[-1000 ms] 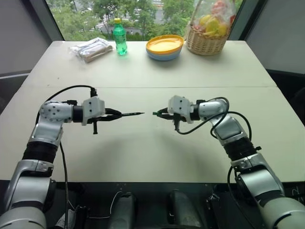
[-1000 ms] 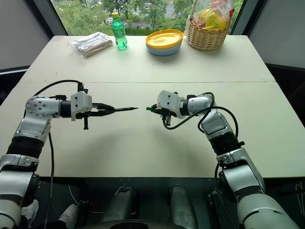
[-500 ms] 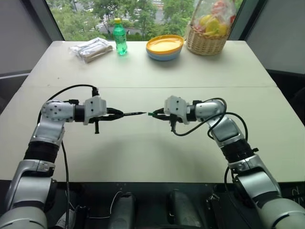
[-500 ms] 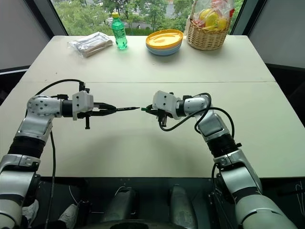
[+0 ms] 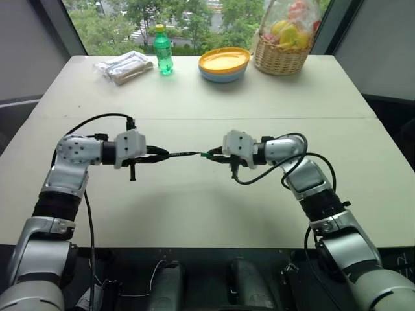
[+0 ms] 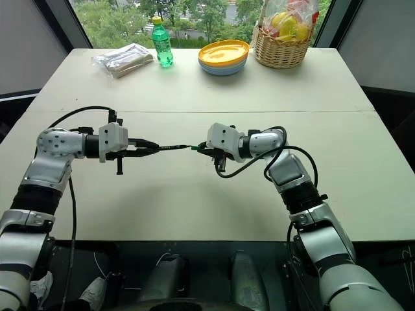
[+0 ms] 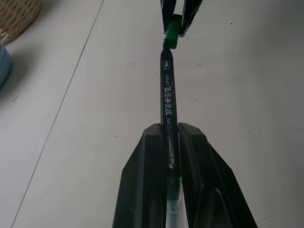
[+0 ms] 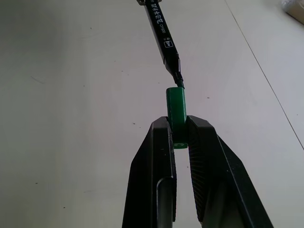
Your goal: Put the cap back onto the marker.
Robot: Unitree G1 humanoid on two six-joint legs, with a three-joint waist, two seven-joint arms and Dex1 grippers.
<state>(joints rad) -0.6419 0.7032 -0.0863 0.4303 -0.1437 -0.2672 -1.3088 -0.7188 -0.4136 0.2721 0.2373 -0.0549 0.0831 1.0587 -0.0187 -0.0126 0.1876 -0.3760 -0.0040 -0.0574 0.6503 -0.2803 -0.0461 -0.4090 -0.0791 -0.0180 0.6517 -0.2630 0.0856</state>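
Along the white table's (image 5: 194,97) far edge: clear plastic packet (image 5: 124,67) left, green bottle (image 5: 162,50), stacked bowls (image 5: 224,63), wicker basket (image 5: 281,48) right.

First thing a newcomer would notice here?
Mid-table, above the surface, the left gripper holds the marker tip-first at the green cap pinched in the right gripper; the tip sits at the cap's mouth. At the far edge: a fruit basket, stacked plates and a green bottle.

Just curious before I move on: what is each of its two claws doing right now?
Left gripper: shut on the marker.
Right gripper: shut on the cap.
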